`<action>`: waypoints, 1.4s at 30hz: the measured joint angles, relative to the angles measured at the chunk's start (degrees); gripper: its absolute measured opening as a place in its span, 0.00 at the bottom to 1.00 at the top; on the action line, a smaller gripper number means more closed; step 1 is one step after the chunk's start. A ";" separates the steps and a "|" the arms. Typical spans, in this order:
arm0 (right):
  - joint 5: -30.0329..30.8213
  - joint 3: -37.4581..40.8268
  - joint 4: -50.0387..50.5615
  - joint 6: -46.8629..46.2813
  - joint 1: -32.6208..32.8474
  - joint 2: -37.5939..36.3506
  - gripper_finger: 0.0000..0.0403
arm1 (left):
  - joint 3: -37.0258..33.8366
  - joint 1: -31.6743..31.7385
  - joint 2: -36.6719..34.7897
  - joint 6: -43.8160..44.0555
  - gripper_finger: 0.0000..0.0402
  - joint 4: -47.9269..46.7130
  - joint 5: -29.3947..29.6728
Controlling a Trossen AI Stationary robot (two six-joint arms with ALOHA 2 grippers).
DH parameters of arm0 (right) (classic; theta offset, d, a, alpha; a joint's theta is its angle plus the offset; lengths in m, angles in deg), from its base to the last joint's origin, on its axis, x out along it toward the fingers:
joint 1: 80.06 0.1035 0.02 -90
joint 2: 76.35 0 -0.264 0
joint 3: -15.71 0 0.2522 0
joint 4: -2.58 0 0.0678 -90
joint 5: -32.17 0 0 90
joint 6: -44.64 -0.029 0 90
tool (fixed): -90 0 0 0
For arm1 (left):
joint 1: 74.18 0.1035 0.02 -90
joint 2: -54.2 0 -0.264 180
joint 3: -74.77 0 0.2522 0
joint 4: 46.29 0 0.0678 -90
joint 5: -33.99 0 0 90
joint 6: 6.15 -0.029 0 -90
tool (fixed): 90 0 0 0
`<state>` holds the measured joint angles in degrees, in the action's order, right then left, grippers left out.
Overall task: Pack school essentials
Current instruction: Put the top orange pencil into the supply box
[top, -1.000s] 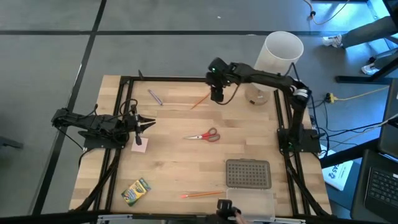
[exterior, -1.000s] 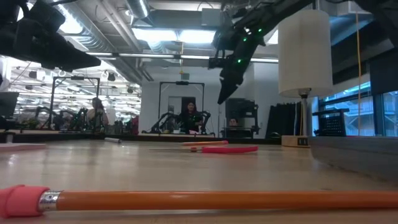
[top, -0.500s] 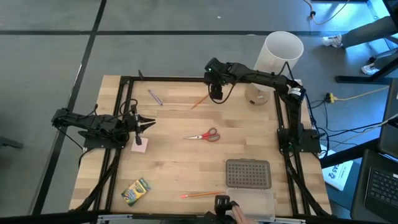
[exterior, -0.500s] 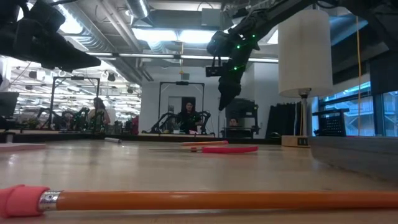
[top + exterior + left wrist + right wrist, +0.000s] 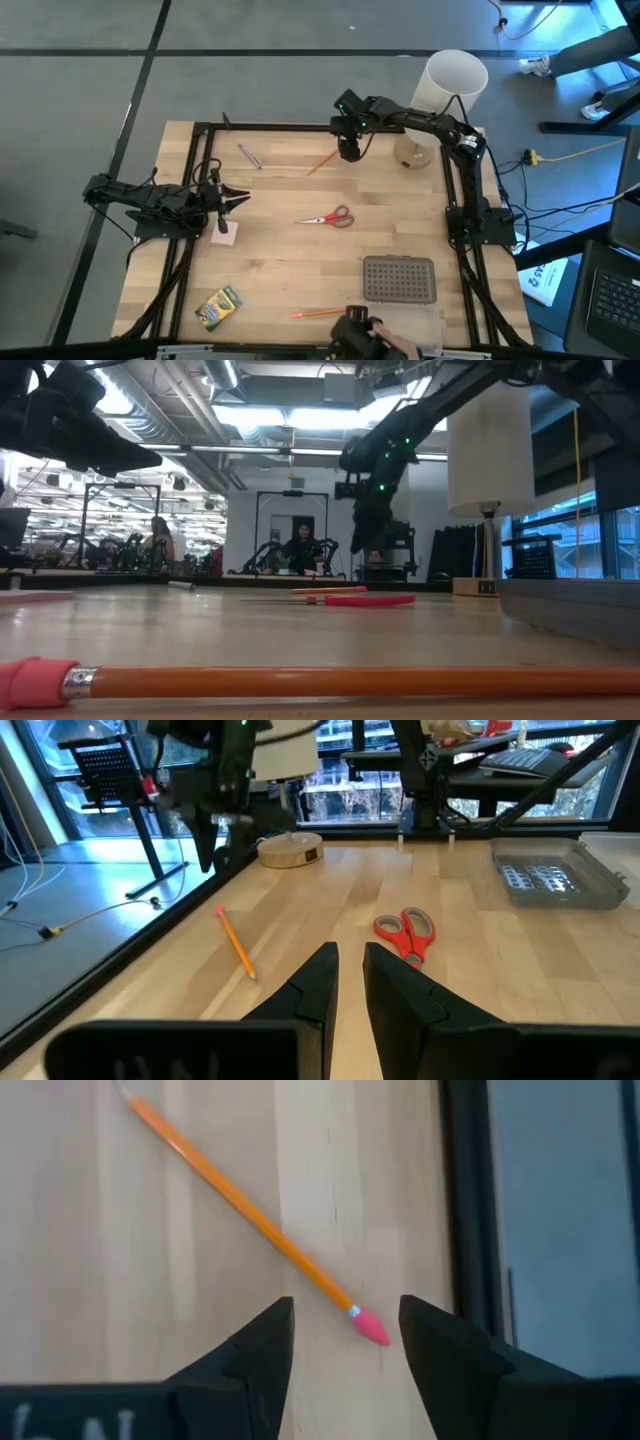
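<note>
An orange pencil (image 5: 321, 164) lies flat on the far part of the table, its pink eraser end (image 5: 372, 1326) toward the far right. My right gripper (image 5: 347, 152) hangs open above that end, pointing steeply down, one finger on either side of the eraser (image 5: 345, 1310), clear of the wood in the low view (image 5: 364, 542). My left gripper (image 5: 240, 200) waits slightly open and empty at the left edge (image 5: 346, 956). Red-handled scissors (image 5: 326, 217), a purple pen (image 5: 249, 156), a pink pad (image 5: 225, 233), a crayon box (image 5: 219, 308) and a second pencil (image 5: 322, 313) lie flat on the table.
A clear flat box with a grey dotted lid (image 5: 400, 280) sits near right. A tall white lamp (image 5: 455, 85) stands at the far right corner on a round wooden base (image 5: 290, 850). A person's hand with a dark object (image 5: 362, 337) reaches in at the near edge.
My right gripper has sunk toward the far pencil's eraser end and tipped more steeply down. At the near edge the person's hand has come farther into the picture.
</note>
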<state>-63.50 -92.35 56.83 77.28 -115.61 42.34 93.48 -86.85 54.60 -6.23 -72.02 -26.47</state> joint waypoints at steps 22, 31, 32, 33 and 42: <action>4.50 0.02 -0.47 3.65 -0.63 5.52 0.45 | 0.00 0.00 -0.02 -0.31 0.12 0.00 0.00; 4.11 0.02 -0.96 3.69 0.00 5.52 0.45 | 0.00 0.02 0.00 -0.35 0.12 0.00 0.01; 4.11 0.02 -1.67 3.69 0.06 5.52 0.45 | 0.00 0.00 0.00 -0.37 0.12 0.00 0.00; 4.11 0.02 -2.54 3.67 0.07 5.52 0.45 | 0.00 0.02 0.00 -0.37 0.12 0.00 0.00; 4.20 0.02 -1.41 0.72 0.75 6.21 0.45 | 0.00 0.01 -0.01 -0.37 0.12 0.00 0.00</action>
<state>-59.31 -92.33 55.43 78.00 -114.86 48.54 93.48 -86.84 54.60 -6.60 -72.02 -26.47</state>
